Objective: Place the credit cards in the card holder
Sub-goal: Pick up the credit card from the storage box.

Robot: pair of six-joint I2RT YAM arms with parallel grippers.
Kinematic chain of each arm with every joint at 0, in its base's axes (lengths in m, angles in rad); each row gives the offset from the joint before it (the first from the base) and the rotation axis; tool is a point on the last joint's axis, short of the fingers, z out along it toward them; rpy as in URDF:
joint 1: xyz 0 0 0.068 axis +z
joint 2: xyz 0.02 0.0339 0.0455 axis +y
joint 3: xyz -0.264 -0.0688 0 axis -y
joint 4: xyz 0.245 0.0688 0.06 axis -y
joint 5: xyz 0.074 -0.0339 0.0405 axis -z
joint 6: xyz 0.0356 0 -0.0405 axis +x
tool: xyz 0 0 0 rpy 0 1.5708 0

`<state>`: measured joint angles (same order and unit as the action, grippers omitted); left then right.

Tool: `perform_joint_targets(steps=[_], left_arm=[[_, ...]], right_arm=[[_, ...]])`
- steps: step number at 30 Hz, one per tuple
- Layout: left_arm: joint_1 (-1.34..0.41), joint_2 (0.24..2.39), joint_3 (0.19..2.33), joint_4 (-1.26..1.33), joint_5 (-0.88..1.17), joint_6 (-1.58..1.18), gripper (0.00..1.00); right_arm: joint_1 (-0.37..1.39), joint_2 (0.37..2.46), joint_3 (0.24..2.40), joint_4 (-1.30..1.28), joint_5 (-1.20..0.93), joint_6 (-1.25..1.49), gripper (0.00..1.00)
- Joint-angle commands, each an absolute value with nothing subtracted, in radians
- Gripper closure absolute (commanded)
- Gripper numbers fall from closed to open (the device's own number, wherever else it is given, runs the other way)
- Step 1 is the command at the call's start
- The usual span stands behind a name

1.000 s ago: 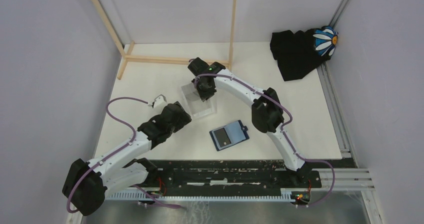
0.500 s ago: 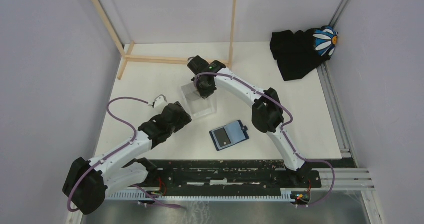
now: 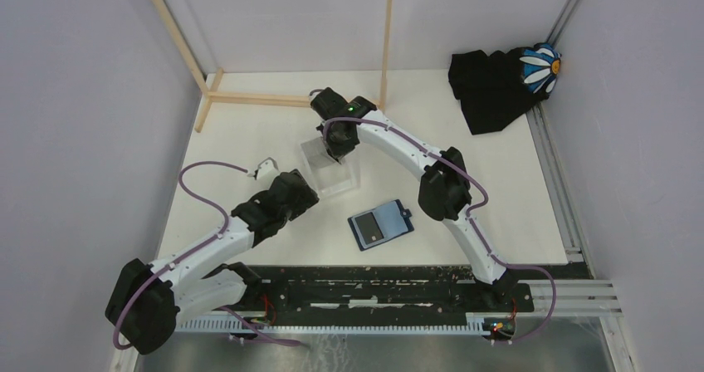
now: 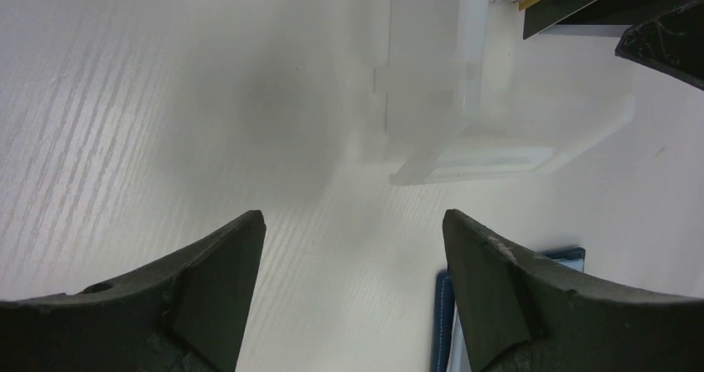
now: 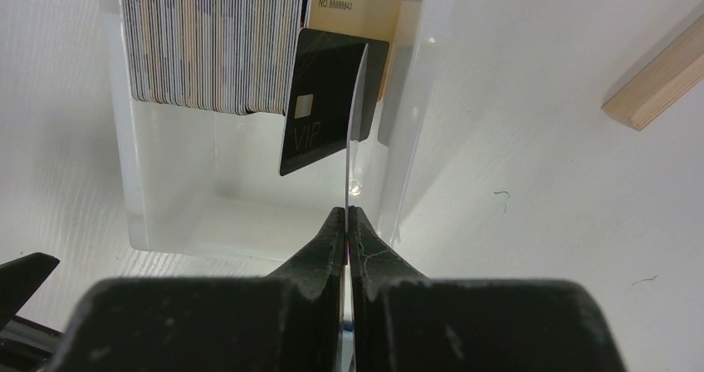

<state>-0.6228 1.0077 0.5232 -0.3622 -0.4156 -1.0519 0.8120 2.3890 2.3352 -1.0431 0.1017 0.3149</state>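
**Cards point(image 5: 216, 48) stacked in box, one pinched by right gripper**

Just left of centre in the top view, the left gripper point(image 3: 266, 169) hovers over bare table point(image 3: 249, 139) with its jaws spread wide and nothing between them. Its wrist view shows the box point(image 4: 465, 139) just ahead and a blue edge of the wallet point(image 4: 444, 322) beside its right finger.

Right of it stands the clear box point(image 3: 332, 173), holding the cards upright in a packed row. A black card marked VIP point(image 5: 320, 115) and a gold one point(image 5: 353, 11) lean at the row's right end.

The right gripper point(image 5: 347, 218) reaches down into the box. Its jaws are pressed together on one thin card point(image 5: 359, 98), seen edge-on, next to the black one.

Nearer the arm bases and to the right, the wallet point(image 3: 380, 225) lies open and flat, apart from the box. A black cloth point(image 3: 490, 85) sits in the far right corner.
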Motion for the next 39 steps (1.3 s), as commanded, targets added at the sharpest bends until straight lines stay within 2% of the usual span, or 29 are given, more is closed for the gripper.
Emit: perform_joint_targets(steps=[1, 7, 32, 39], left_arm=[[-0.615, 1.016, 0.531, -0.320, -0.428, -1.038, 0.14], [-0.615, 1.029, 0.541, -0.313, -0.428, -1.037, 0.14], [-0.615, 1.009, 0.617, -0.324, -0.440, -0.947, 0.14], [-0.616, 0.973, 0.642, -0.284, -0.399, -0.864, 0.13]], right_arm=[[0.825, 2.375, 2.370, -1.043, 0.136, 0.291, 0.96], [0.825, 2.342, 2.359, -1.037, 0.161, 0.284, 0.99], [0.825, 2.177, 2.193, -0.963, 0.177, 0.279, 0.99], [0.827, 2.048, 2.054, -0.948, 0.126, 0.282, 0.99]])
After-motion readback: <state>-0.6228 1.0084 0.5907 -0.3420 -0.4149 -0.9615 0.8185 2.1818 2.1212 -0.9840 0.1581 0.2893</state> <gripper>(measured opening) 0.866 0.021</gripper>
